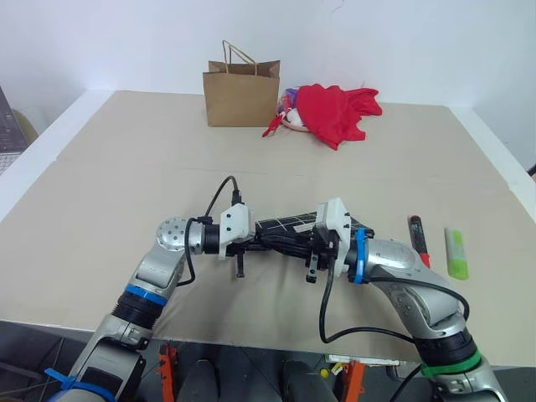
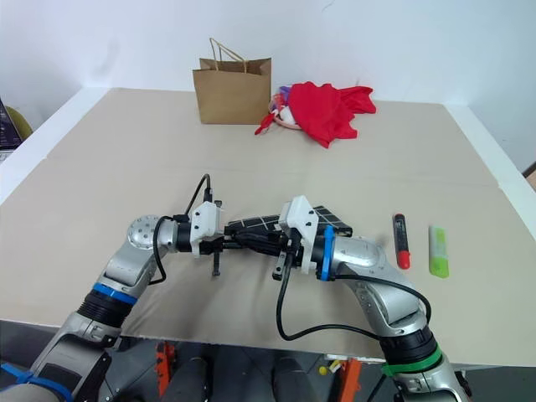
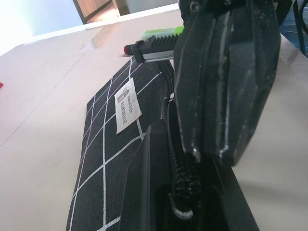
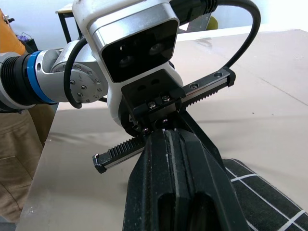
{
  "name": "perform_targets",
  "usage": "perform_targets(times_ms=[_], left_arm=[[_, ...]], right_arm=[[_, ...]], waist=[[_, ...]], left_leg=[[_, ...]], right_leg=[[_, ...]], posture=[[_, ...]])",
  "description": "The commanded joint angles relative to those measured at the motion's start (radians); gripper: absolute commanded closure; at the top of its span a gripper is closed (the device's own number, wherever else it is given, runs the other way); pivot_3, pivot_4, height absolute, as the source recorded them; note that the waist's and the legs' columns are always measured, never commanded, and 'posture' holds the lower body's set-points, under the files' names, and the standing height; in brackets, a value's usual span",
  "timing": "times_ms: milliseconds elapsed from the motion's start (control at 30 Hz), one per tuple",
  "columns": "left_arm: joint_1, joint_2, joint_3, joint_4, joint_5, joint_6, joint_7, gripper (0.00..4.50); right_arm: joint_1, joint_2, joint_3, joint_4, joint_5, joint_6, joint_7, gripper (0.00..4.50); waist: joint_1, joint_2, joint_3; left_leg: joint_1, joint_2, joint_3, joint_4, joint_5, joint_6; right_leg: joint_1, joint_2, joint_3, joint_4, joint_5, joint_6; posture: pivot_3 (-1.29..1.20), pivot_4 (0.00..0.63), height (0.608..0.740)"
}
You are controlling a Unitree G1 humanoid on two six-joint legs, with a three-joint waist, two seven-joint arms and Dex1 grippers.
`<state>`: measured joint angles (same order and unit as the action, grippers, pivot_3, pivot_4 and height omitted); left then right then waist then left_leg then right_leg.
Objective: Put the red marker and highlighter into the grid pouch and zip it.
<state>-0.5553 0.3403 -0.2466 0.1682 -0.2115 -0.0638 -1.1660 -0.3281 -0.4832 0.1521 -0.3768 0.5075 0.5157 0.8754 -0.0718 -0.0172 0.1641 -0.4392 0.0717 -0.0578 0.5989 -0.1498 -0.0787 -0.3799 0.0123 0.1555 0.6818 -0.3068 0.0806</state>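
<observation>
Both grippers meet over the grid pouch, pens not yet in.

The left gripper (image 1: 266, 243) is clamped shut on the near edge of the grid pouch (image 1: 295, 224), lifting it off the table (image 1: 100, 184). The right gripper (image 1: 314, 251) sits at the same edge, fingers close together; I cannot tell if it holds anything. The red marker (image 1: 418, 239) and highlighter (image 1: 456, 253) lie side by side to the right. Crowded like this, the grippers could knock each other or tug the pouch askew.
</observation>
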Motion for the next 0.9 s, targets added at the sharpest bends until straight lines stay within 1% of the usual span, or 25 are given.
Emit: perform_targets(times_ms=[33,100,133,167,233,267,333,400,500,600,700,900], left_arm=[[-0.029,0.009,0.017,-0.018,-0.012,-0.018,-0.003,4.50],[-0.027,0.024,0.030,-0.012,-0.014,-0.023,-0.004,4.50],[-0.027,0.029,0.034,-0.011,-0.014,-0.025,-0.005,4.50],[-0.025,0.032,0.036,-0.011,-0.015,-0.026,-0.006,4.50],[-0.022,0.043,0.039,-0.010,-0.018,-0.030,-0.009,4.50],[-0.021,0.046,0.040,-0.010,-0.020,-0.031,-0.010,4.50],[-0.019,0.054,0.041,-0.011,-0.019,-0.035,-0.013,4.50],[-0.017,0.057,0.043,-0.012,-0.021,-0.037,-0.016,4.50],[-0.016,0.061,0.049,-0.018,-0.032,-0.035,-0.024,4.50],[-0.016,0.065,0.053,-0.025,-0.043,-0.031,-0.031,4.50],[-0.017,0.070,0.051,-0.031,-0.046,-0.031,-0.030,4.50],[-0.005,0.077,0.043,-0.049,-0.040,-0.034,-0.024,4.50]], right_arm=[[0.033,-0.043,-0.083,-0.076,0.054,0.020,-0.002,3.15],[0.096,-0.096,-0.220,-0.121,0.173,0.068,0.012,2.04],[0.119,-0.113,-0.269,-0.137,0.216,0.082,0.013,1.79],[0.134,-0.123,-0.305,-0.145,0.247,0.095,0.005,1.27],[0.171,-0.134,-0.446,-0.122,0.310,0.118,-0.067,0.54],[0.182,-0.138,-0.489,-0.115,0.331,0.128,-0.093,0.02],[0.213,-0.156,-0.590,-0.050,0.308,0.112,-0.131,0.02],[0.242,-0.175,-0.644,0.020,0.239,0.094,-0.188,0.02],[0.290,-0.172,-0.620,0.079,0.085,0.012,-0.275,0.02],[0.320,-0.117,-0.566,0.087,-0.033,-0.043,-0.384,0.02],[0.332,-0.063,-0.551,0.103,-0.095,-0.060,-0.464,0.02],[0.356,-0.020,-0.555,0.143,-0.152,-0.072,-0.534,0.02]], waist=[[0.000,0.000,0.000],[0.002,0.000,0.000],[0.006,0.000,0.000],[0.007,0.000,0.000],[0.007,0.000,0.000],[0.007,0.000,0.000],[0.006,0.000,0.000],[0.006,0.000,0.000],[0.006,0.000,0.000],[0.002,0.001,0.000],[-0.004,0.003,0.001],[-0.003,0.004,0.002]], left_leg=[[0.000,0.000,0.000,0.000,0.000,0.000],[0.000,0.000,0.000,0.000,0.000,0.000],[-0.001,0.000,0.000,0.000,0.000,0.000],[-0.001,-0.001,-0.001,0.000,0.000,0.000],[-0.001,-0.001,-0.001,0.000,0.000,0.000],[0.000,-0.001,-0.001,0.000,0.000,0.000],[0.000,-0.001,-0.001,0.000,0.000,0.000],[0.001,-0.001,-0.001,0.000,0.000,0.001],[0.001,-0.002,-0.001,0.000,0.000,0.001],[0.001,-0.002,-0.001,0.000,0.000,0.001],[0.001,-0.002,-0.001,-0.001,0.000,0.001],[0.001,-0.003,-0.001,-0.001,0.000,0.001]], right_leg=[[0.000,0.000,0.000,0.000,0.000,0.000],[0.000,0.000,0.000,0.000,0.000,0.000],[0.000,0.000,0.000,0.000,0.000,0.000],[0.000,-0.001,-0.001,0.000,0.000,0.000],[0.000,-0.001,0.000,0.000,0.000,0.000],[0.000,-0.001,0.000,0.000,0.000,0.000],[0.001,-0.001,0.000,0.000,0.000,0.000],[0.001,-0.001,-0.001,0.000,0.000,0.000],[0.002,-0.002,0.000,0.000,0.000,0.000],[0.001,-0.002,0.000,0.000,0.000,0.000],[0.001,-0.002,0.000,0.000,0.000,0.000],[0.001,-0.002,0.000,0.000,-0.001,0.001]], posture=[[0.00,0.150,0.739],[0.00,0.150,0.739],[0.00,0.150,0.739],[0.00,0.150,0.739],[0.00,0.150,0.739],[0.00,0.150,0.739],[0.00,0.150,0.739],[0.00,0.150,0.739],[0.00,0.150,0.739],[0.00,0.150,0.739],[0.00,0.150,0.739],[0.00,0.150,0.739]])
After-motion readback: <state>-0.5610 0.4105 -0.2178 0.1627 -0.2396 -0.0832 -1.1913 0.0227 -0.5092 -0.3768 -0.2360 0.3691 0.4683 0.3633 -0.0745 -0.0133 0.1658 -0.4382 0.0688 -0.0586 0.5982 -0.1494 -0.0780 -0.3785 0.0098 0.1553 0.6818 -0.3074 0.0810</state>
